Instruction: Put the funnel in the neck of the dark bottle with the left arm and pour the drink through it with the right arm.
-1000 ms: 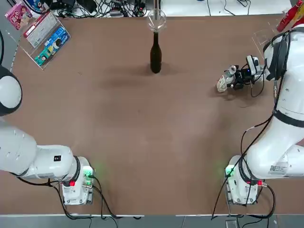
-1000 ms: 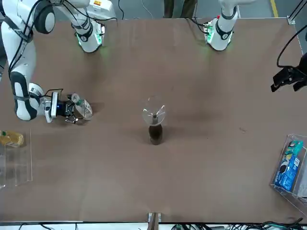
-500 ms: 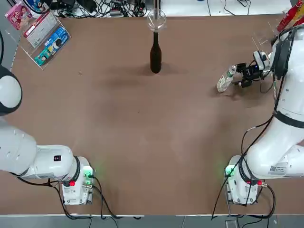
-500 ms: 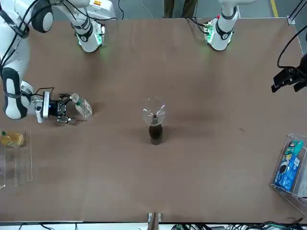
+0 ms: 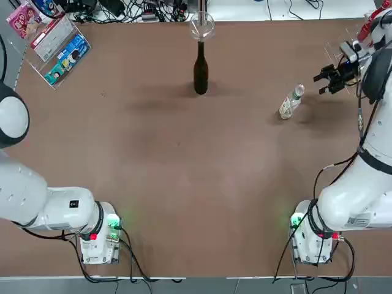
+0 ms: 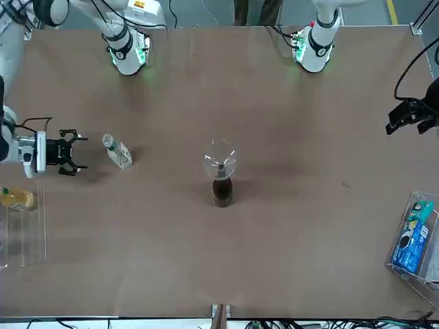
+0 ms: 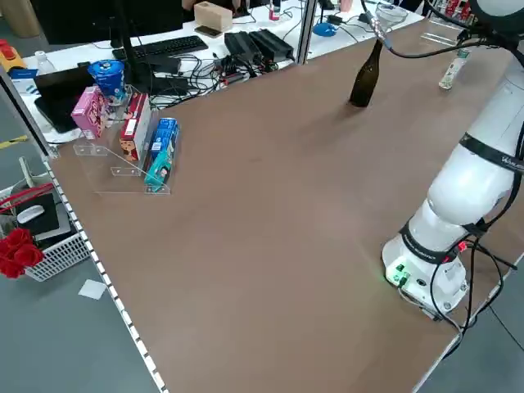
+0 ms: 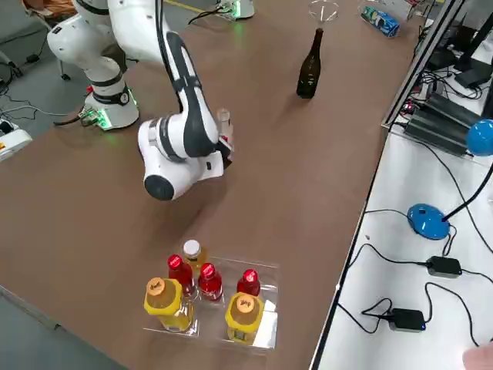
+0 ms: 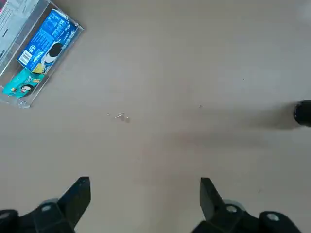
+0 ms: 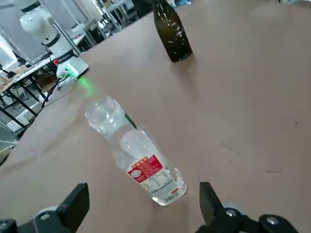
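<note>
Funnel (image 5: 202,24) is seated in the neck of the dark bottle (image 5: 200,72), upright near the middle of the desk's (image 5: 184,171) far edge. Drink (image 5: 290,102) stands unheld toward the right edge. Right claw (image 5: 329,78) hovers beside it, fingers wide, empty. Left claw (image 6: 405,120) hangs wide above the left edge.
</note>
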